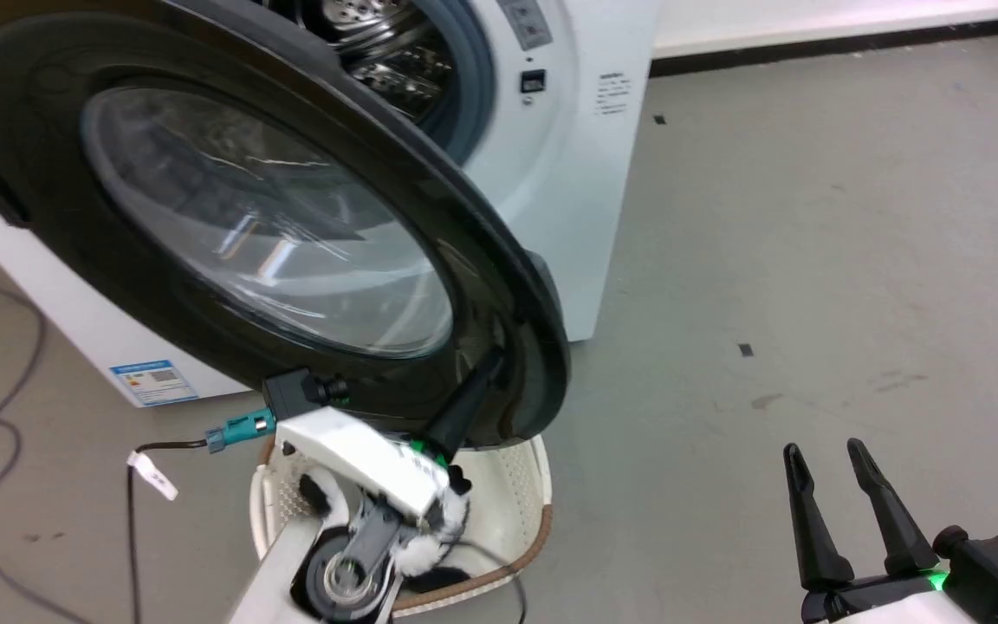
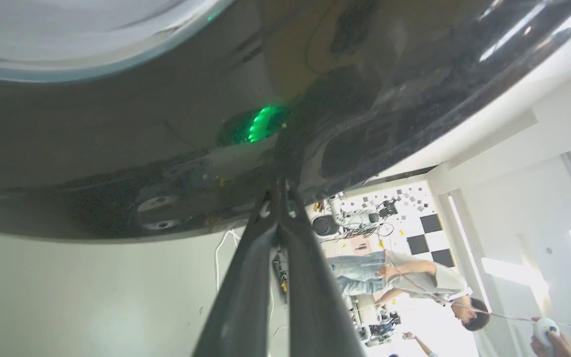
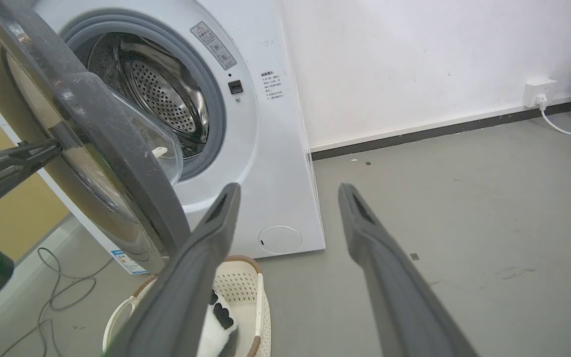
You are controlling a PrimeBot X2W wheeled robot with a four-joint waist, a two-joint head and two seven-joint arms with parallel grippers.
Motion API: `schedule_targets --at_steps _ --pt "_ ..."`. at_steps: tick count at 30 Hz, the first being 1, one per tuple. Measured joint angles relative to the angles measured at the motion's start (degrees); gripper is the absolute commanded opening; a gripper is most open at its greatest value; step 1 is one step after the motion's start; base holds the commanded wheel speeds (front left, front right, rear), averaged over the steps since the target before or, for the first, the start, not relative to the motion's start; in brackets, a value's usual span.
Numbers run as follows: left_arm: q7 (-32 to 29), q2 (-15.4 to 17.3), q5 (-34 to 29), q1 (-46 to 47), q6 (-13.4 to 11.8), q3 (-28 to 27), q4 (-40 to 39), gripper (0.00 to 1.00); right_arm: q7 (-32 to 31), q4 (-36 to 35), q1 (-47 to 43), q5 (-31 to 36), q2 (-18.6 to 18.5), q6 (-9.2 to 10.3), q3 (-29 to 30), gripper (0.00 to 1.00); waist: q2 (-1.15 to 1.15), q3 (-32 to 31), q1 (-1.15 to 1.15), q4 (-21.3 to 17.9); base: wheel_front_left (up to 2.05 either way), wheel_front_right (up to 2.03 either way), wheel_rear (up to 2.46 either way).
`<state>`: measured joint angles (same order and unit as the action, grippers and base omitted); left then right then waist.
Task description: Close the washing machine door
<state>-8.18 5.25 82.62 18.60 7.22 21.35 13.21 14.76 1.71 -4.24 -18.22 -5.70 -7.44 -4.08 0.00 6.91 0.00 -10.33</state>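
The washing machine door (image 1: 265, 225) is standing open at the near left, its glossy black rim ringing the clear glass. The left gripper (image 1: 492, 360) is reaching up from below, its fingers pressed together and touching the rim's lower right part. Behind the door, the white washing machine (image 1: 568, 173) is showing its steel drum (image 1: 378, 43). A cream basket (image 1: 542, 503) is sitting on the floor under the door. At the near right, the right gripper (image 1: 824, 451) is hovering with fingers apart.
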Motion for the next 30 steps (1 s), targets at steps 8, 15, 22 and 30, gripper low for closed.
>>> schedule_targets --at_steps 8,15,22,30 --pt "8.16 13.72 -18.46 -4.62 0.0 9.87 -5.38 0.0 0.0 -0.81 -0.23 0.09 -0.18 0.0 0.45 1.0 0.0 -2.03 0.0 4.34 0.0 0.0 0.0" --pt "22.4 19.0 -36.28 -7.61 -3.68 7.21 -2.91 0.0 0.0 -1.65 -1.48 0.43 -0.48 0.0 0.44 1.0 0.0 -4.18 0.0 8.71 0.0 0.0 0.0" --pt "22.93 13.43 -53.23 -14.88 -8.69 -8.36 -14.7 0.0 0.0 -3.3 -1.69 0.62 -0.87 0.0 -0.22 1.0 0.0 -5.05 0.0 12.28 0.0 0.0 0.0" --pt "22.94 4.85 -64.94 -23.87 -4.64 -16.4 -17.41 1.0 0.0 -5.26 -1.71 -0.05 -2.0 0.0 -3.31 1.0 0.0 -5.14 0.0 14.08 0.0 0.0 0.0"
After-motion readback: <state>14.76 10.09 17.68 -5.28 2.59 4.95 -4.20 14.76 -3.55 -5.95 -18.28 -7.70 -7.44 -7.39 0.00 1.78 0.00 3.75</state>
